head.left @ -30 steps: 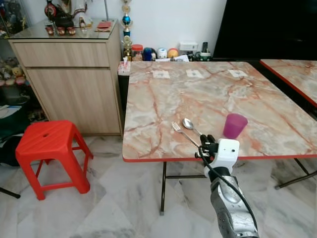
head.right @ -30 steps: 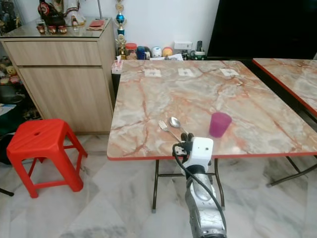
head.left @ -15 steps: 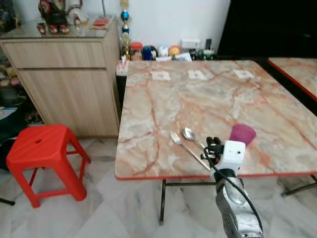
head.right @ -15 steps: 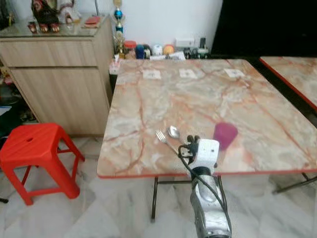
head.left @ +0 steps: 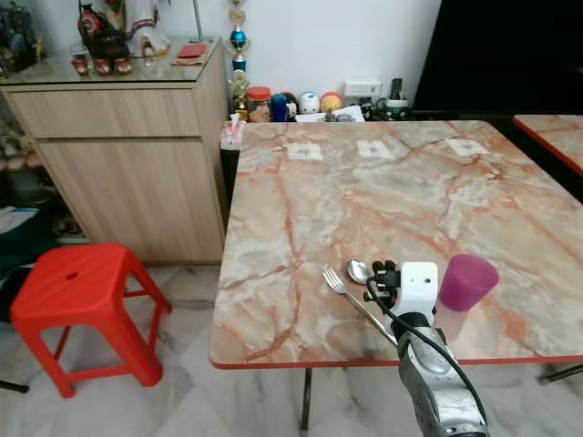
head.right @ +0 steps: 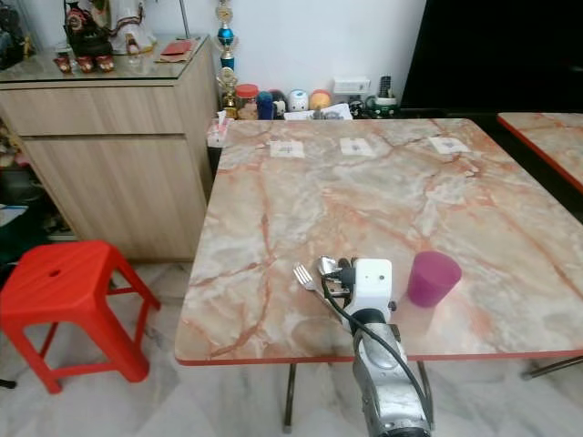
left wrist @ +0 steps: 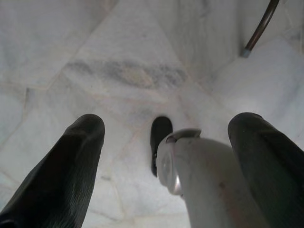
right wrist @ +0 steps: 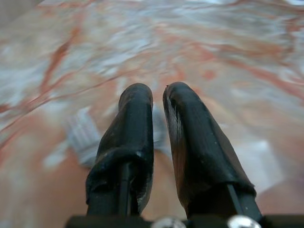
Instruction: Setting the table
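Note:
A metal fork (head.left: 351,300) and a spoon (head.left: 358,269) lie side by side near the front edge of the marble table (head.left: 346,182). A purple cup (head.left: 465,284) stands upright just right of them. My right gripper (head.left: 383,270) hovers low over the spoon and the fork's handle, left of the cup. In the right wrist view its fingers (right wrist: 135,123) are shut with nothing held, and the blurred fork (right wrist: 80,137) lies beyond them. My left gripper (left wrist: 168,123) hangs open above the tiled floor.
A red plastic stool (head.left: 77,287) stands on the floor left of the table. A wooden cabinet (head.left: 137,146) is behind it. Small jars and boxes (head.left: 301,100) line the wall past the table's far edge. A second table (head.left: 556,137) is at the right.
The camera has moved closer to the table. My right gripper has come forward from the table's edge to over the spoon and fork. Cup, fork and spoon lie as before.

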{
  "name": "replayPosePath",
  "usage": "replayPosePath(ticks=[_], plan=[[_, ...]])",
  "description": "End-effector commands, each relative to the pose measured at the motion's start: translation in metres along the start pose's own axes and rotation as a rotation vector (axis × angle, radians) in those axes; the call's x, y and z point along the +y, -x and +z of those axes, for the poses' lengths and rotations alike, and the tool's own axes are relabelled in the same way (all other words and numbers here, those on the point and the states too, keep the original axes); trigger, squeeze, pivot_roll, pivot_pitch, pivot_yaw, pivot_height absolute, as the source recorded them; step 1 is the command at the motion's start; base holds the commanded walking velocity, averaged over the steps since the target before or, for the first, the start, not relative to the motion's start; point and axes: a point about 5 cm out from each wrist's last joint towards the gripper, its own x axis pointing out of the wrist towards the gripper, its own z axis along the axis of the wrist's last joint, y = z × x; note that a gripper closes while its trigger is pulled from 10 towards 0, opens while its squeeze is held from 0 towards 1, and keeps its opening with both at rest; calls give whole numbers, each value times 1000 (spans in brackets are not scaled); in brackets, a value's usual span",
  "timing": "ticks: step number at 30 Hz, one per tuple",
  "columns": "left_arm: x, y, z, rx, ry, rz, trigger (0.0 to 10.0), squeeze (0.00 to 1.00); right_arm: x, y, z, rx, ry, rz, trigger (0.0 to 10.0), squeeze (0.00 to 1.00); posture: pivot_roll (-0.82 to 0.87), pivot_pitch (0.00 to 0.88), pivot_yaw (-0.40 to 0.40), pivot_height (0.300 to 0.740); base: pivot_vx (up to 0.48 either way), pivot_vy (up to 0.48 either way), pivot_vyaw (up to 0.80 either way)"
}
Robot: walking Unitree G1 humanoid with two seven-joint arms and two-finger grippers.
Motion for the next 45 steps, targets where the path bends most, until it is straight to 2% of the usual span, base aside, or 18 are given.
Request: replayPosePath(ticks=[1, 6, 7, 8, 9, 14, 24, 31, 40, 45], plan=[[5, 2, -6, 24, -6, 13, 10000, 0, 6, -1, -6, 41, 18, 42, 10000, 1000, 32, 0, -29, 740, 0, 0, 0], [5, 2, -6, 24, -3, 14, 10000, 0, 11, -1, -7, 77, 57, 89, 10000, 1000, 34, 0, -30, 740, 0, 0, 0], [5, 1, -6, 24, -2, 14, 10000, 0, 10, -1, -8, 91, 66, 83, 10000, 757, 35, 0, -30, 740, 0, 0, 0], [5, 1, -5, 23, -2, 15, 10000, 0, 9, -1, -9, 99, 72, 78, 10000, 600, 34, 0, -30, 740, 0, 0, 0], [5, 1, -5, 23, -3, 15, 10000, 0, 7, -1, -11, 110, 80, 76, 10000, 0, 34, 0, -30, 740, 0, 0, 0], [5, 1, -5, 24, -3, 15, 10000, 0, 4, -1, -11, 137, 87, 114, 10000, 0, 31, 0, -27, 740, 0, 0, 0], [6, 1, -5, 23, -5, 15, 10000, 0, -5, -3, -12, 214, 46, 176, 10000, 0, 35, 0, -26, 740, 0, 0, 0], [7, 1, -5, 24, -7, 15, 10000, 0, -13, -5, -11, 224, 57, 180, 10000, 0, 37, 0, -22, 740, 0, 0, 0], [7, 1, -5, 25, -12, 15, 10000, 0, -14, -3, -16, 258, 70, 243, 10000, 0, 38, 0, -17, 740, 0, 0, 0], [8, 1, -5, 24, -13, 15, 10000, 0, -18, -3, -21, 286, 81, 234, 10000, 0, 40, 0, -15, 740, 0, 0, 0]])
